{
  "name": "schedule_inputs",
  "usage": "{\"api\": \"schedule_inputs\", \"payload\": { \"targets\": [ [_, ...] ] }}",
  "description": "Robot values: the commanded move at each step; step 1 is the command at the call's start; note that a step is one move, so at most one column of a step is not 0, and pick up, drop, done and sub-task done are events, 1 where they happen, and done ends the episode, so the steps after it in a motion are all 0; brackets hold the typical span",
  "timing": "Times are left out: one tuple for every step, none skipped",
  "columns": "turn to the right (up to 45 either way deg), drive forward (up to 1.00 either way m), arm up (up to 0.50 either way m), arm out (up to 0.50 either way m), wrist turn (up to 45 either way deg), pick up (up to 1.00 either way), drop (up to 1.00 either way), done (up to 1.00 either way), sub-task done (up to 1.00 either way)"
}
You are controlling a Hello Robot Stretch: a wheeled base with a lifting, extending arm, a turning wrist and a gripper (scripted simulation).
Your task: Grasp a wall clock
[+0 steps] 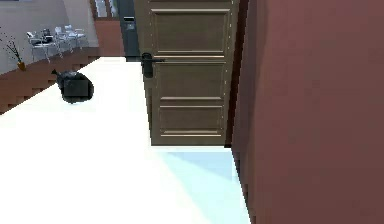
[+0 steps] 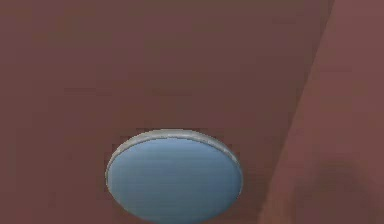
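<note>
Arm side view: a round, flat wall clock (image 2: 175,180) with a pale blue face and a thin grey rim is mounted against a plain reddish-brown wall (image 2: 150,60), low in the view and just left of centre. Its lower edge is cut off by the bottom of the view. To the right, a lighter reddish-brown wall face (image 2: 345,110) meets the first along a slanting edge. How the gripper's fingers stand: cannot tell. Forward view: a brown panelled wooden door (image 1: 190,70) with a dark lever handle (image 1: 148,63) stands ahead on a white floor (image 1: 110,160). A reddish-brown wall runs along the right side, touching the door frame. A black rounded object (image 1: 74,86) lies on the floor to the door's left. Far upper left, white chairs (image 1: 50,40) stand near a potted plant with bare twigs (image 1: 14,52).
</note>
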Motion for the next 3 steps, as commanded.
{"api": "schedule_inputs", "payload": {
  "targets": [
    [0.0,0.0,0.5,0.0,0.0,0.0,0.0,0.0,0.0],
    [0.0,0.0,0.38,0.0,0.0,0.0,0.0,0.0,0.0],
    [0.0,0.0,0.0,0.0,45.0,0.0,0.0,0.0,0.0]
  ]
}}
